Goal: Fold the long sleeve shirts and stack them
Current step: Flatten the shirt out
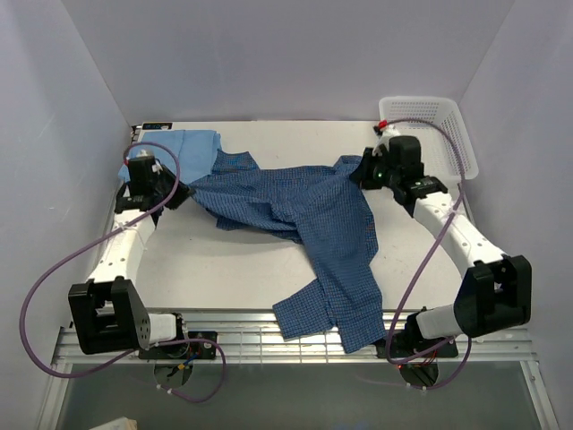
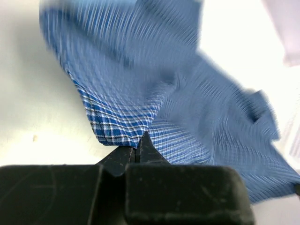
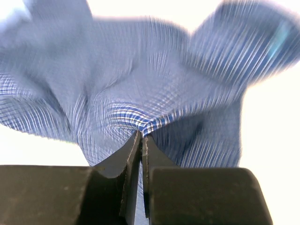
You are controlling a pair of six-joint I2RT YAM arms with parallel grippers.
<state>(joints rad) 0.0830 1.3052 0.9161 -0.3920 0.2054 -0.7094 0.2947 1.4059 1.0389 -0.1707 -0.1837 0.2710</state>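
The checked dark blue shirt lay spread and rumpled across the middle of the table, stretched from left to right along its upper part, with one long portion trailing toward the near edge and overlapping the metal rail there. Just behind its left end, the plain light blue shirt sat in the table's far left corner, touching or partly under the checked cloth.

The left tool was clenched on a fold of the checked shirt at its left end, the fingers pressed together with the plaid edge pinched at their tips. The right tool was likewise clamped on a gathered ridge of the same shirt at its right end, fabric bunching up from the narrow seam between the fingers. Both wrist views were blurred, so finer detail of the cloth could not be made out.

A white mesh basket stood at the far right corner, just beyond the right arm.
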